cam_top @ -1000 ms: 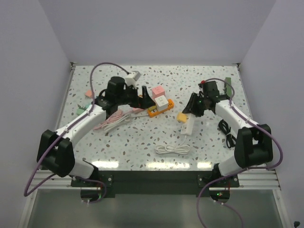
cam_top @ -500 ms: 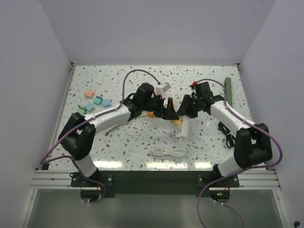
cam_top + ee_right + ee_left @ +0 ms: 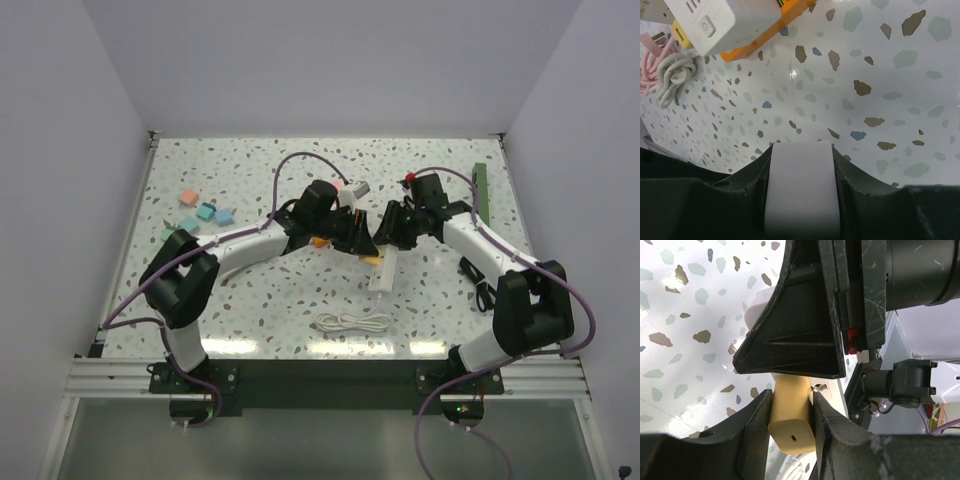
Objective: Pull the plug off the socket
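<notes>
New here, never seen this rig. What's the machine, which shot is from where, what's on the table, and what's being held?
It is a robot with two arms bolted at the table's near edge, a left arm and a right arm, each ending in two fingers. The wide picture comes from a fixed camera above and behind them. The other two come from a camera on each wrist, looking along that arm's own fingers.

Held up above the speckled table is a white power strip with a yellow plug at its far end; on the table lie a coiled white cable, a black cable and some coloured blocks.

The left gripper has its fingers against both sides of the yellow plug. The right gripper clamps the white power strip. So one arm steadies the socket and the other looks set to pull.
</notes>
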